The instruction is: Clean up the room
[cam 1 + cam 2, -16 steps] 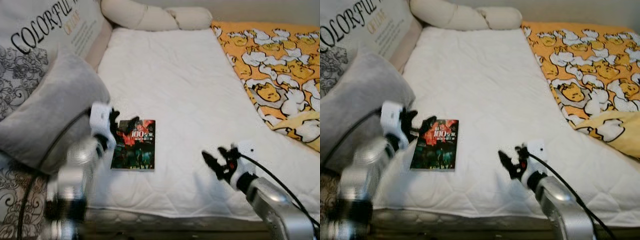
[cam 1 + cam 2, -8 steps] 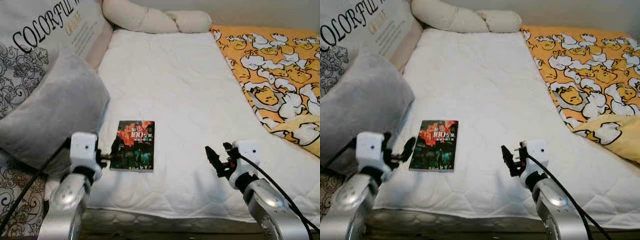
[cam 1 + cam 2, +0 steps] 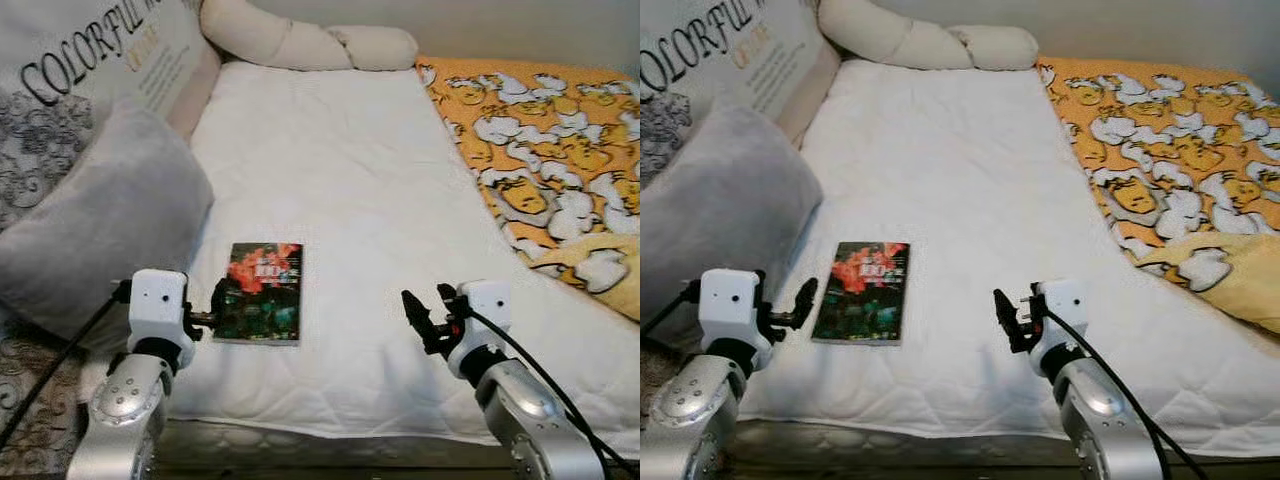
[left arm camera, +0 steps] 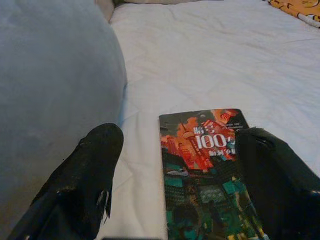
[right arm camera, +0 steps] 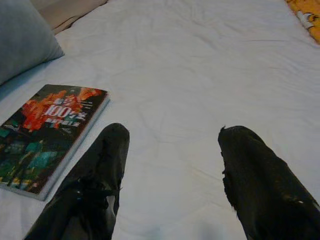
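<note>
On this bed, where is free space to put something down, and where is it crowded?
The widest bare patch of the white mattress runs from the book up to the cream pillows, bordered by the grey cushion and the orange blanket. Another lies between the book and the right hand. It is crowded at the book, where the left hand hovers.

Glossy paper book (image 3: 260, 294); matt quilted cloth bed (image 3: 340, 180); soft grey velvety pillow (image 3: 95, 245); matt black hand fingers (image 5: 95, 185).

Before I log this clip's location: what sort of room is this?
Most likely a bedroom: a bed with a white mattress, pillows beside it, and an orange duck-print blanket.
</note>
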### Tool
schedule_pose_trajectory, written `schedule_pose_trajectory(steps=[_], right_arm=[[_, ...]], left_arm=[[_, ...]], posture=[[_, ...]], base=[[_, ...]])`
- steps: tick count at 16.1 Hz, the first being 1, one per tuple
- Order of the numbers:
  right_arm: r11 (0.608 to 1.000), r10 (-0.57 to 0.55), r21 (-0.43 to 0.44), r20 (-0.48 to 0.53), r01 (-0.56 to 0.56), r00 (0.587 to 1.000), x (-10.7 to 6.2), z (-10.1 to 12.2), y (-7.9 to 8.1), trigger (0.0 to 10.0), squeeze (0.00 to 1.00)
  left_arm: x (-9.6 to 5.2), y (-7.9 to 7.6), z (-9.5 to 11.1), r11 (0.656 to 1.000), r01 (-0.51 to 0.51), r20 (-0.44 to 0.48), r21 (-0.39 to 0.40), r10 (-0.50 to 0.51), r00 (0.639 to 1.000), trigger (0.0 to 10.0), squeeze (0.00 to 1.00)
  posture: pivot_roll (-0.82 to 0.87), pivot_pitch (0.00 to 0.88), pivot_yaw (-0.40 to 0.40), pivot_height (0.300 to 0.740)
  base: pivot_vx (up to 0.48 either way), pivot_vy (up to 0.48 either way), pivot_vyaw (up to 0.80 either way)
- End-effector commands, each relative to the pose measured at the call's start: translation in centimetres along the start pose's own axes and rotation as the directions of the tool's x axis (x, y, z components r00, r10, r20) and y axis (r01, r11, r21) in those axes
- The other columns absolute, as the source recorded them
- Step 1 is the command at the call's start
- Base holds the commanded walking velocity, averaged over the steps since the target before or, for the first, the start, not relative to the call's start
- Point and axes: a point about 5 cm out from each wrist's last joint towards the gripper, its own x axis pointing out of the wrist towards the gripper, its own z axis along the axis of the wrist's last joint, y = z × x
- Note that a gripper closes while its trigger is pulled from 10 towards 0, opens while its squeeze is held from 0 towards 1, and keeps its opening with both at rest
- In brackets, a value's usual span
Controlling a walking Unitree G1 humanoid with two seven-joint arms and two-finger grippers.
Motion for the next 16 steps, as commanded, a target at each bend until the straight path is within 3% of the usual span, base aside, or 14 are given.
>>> schedule_pose_trajectory(steps=[1,16], right_arm=[[0.999,-0.038,-0.012,-0.008,0.038,0.999,-0.3,-0.3,-0.7,10.0,0.00],[0.998,-0.045,-0.048,-0.007,0.044,0.999,1.0,-0.5,-0.8,10.0,0.00]], left_arm=[[0.2,-0.2,0.4,1.000,-0.003,0.008,-0.002,0.004,1.000,10.0,0.01],[1.0,-0.2,0.6,1.000,-0.006,-0.013,-0.013,0.006,1.000,10.0,0.01]], posture=[[-0.05,0.000,-0.045,0.740],[-0.08,0.000,-0.036,0.740]], base=[[0.000,-0.311,0.00],[0.000,-0.379,0.00]])
